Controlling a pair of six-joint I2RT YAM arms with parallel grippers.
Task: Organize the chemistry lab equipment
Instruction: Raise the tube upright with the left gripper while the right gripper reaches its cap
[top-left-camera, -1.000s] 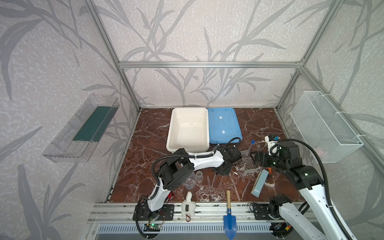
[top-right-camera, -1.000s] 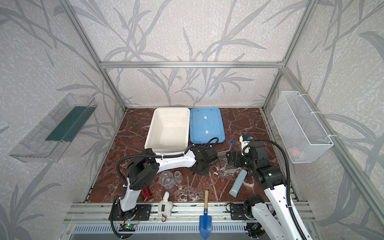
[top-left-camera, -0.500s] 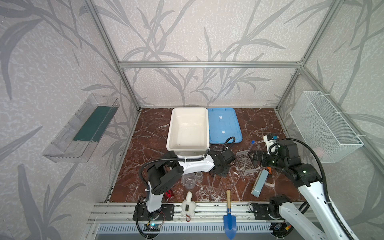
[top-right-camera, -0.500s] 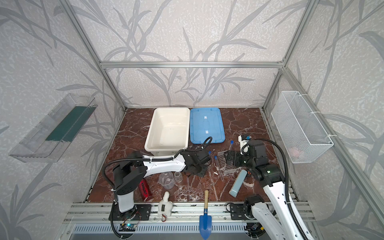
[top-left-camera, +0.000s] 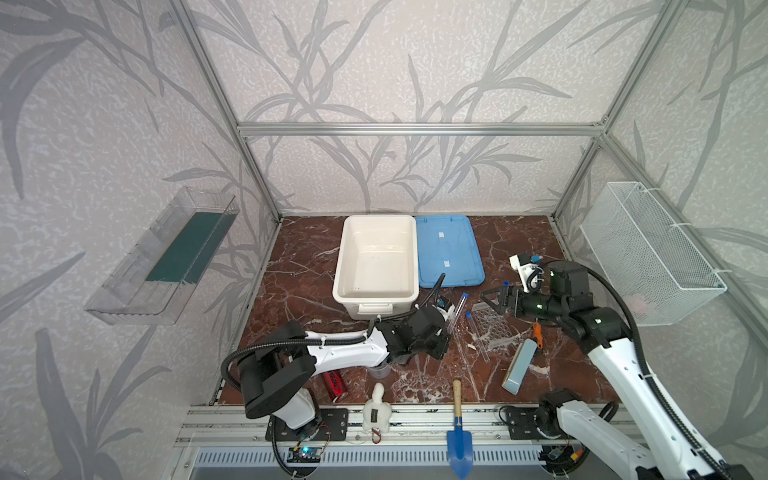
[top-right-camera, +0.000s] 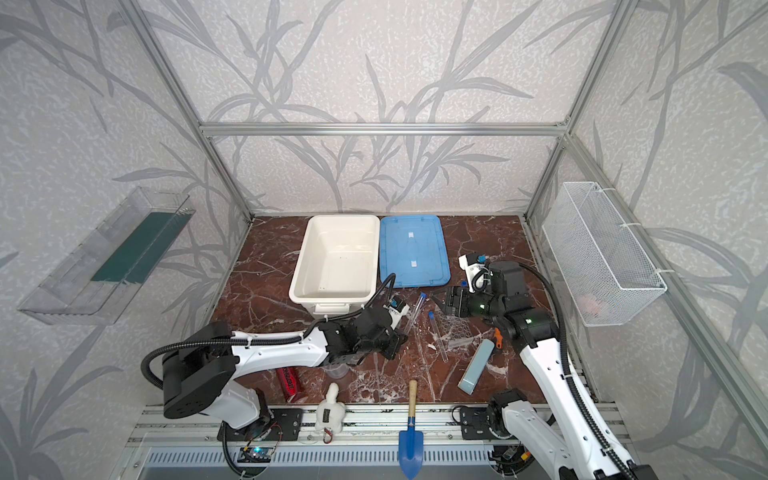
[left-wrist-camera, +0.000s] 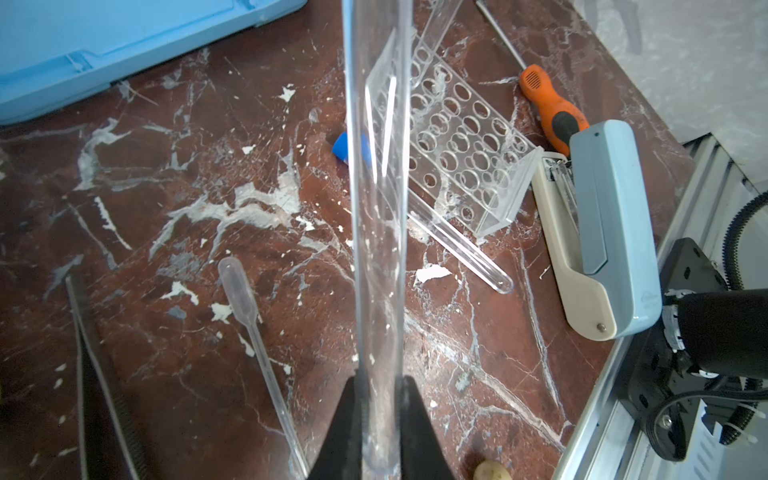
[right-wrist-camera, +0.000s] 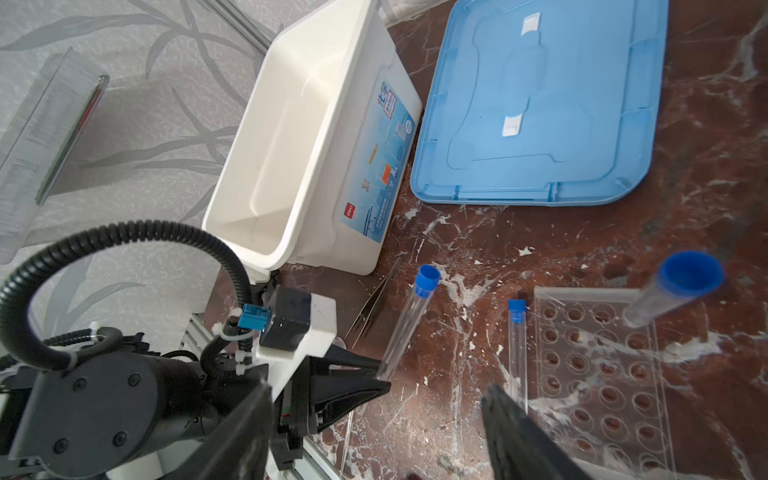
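The table (top-left-camera: 299, 291) looks like shiny red-brown stone with white veins. The tube rack (left-wrist-camera: 465, 141) is clear, smooth plastic. The white box (top-left-camera: 374, 296) is shiny plastic. The trowel (top-left-camera: 457, 428) has a wooden handle.

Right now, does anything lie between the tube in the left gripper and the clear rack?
Yes. A second tube lies flat on the table beside the rack, between it and the tube in the left gripper. It lies low, so the held tube could probably pass over it.
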